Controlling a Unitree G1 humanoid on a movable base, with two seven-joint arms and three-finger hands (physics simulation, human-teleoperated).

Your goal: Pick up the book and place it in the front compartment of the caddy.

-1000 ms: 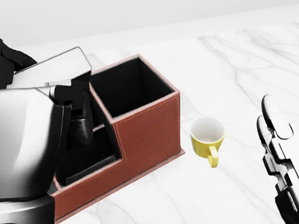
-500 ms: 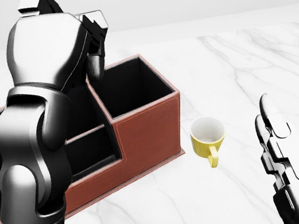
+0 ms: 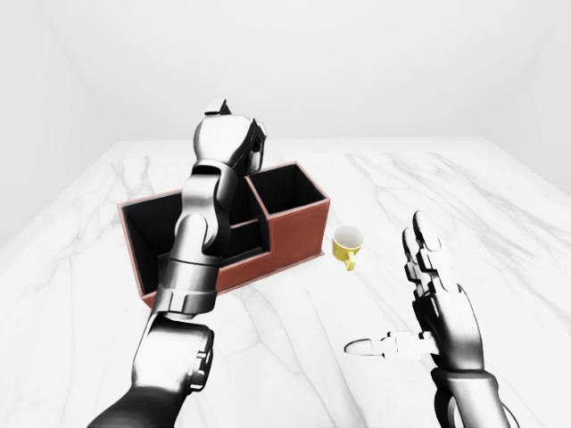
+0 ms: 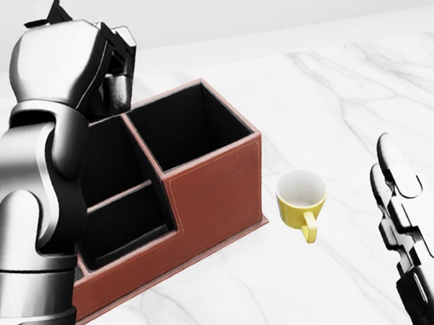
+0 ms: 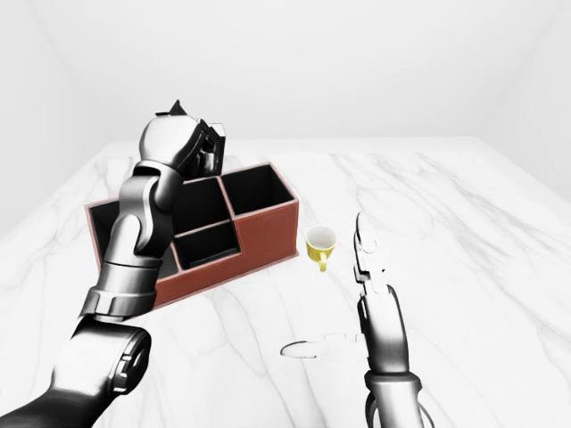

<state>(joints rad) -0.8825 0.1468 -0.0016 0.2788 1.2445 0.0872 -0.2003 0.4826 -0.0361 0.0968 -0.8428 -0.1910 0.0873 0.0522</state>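
Observation:
The brown caddy (image 4: 214, 185) with black insides stands left of centre on the white marble table. A dark flat slab, apparently the book (image 4: 127, 241), lies in its low compartment nearest the bottom of the head view. My left hand (image 4: 117, 70) hangs in the air above the caddy's upper-left part, fingers loosely apart and holding nothing. My right hand (image 4: 397, 186) stands at the lower right with its fingers stretched straight up, empty and apart from everything.
A yellow mug (image 4: 301, 196) stands on the table (image 4: 352, 87) just right of the caddy's corner, between the caddy and my right hand. The tall square compartment (image 4: 188, 126) of the caddy shows only black inside.
My left hand has come up out of the caddy's low compartment and now hovers above the caddy with nothing in it. The right hand and the mug have stayed put.

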